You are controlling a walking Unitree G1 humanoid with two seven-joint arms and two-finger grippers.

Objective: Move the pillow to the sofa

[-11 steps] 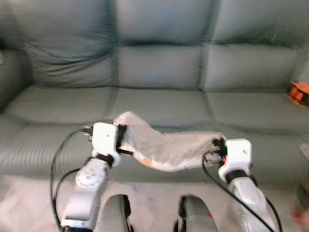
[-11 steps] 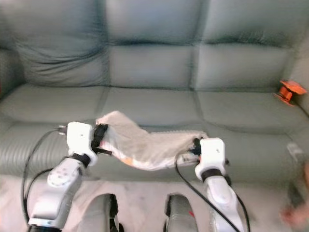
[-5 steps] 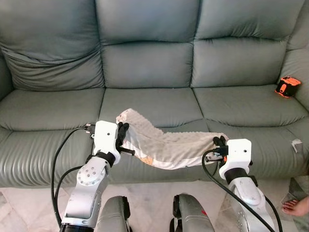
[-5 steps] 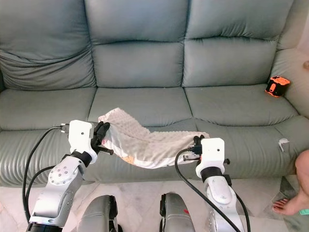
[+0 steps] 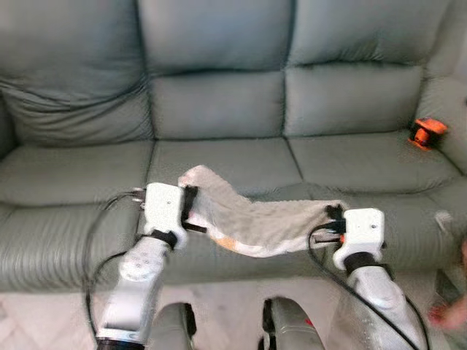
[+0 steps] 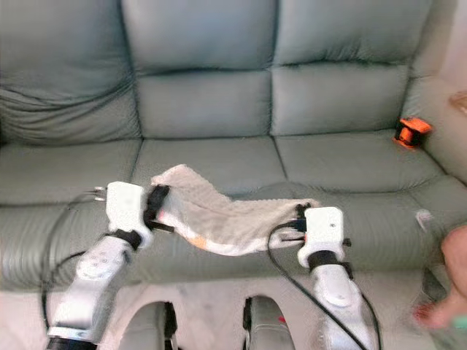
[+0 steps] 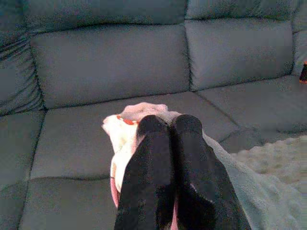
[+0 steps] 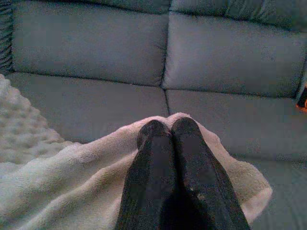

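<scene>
Pillow held between both end effectors in front of the sofa

The limp cream pillow (image 5: 255, 222) hangs stretched between the two arms, just before the front edge of the grey-green sofa (image 5: 219, 109), level with its middle seat cushion. The left end effector (image 7: 168, 125) is at the pillow's 9 o'clock end, its black fingers pressed together and pinching a bunched corner with a pink-orange trim. The right end effector (image 8: 167, 128) is at the 3 o'clock end, fingers likewise closed over a fold of the fabric. The pillow sags in the middle, its knobbly side up. An orange and black object (image 5: 421, 133) sits on the sofa's far seat at about 2 o'clock. A person's foot (image 6: 430, 313) shows at 4 o'clock on the floor (image 6: 204, 306).
</scene>
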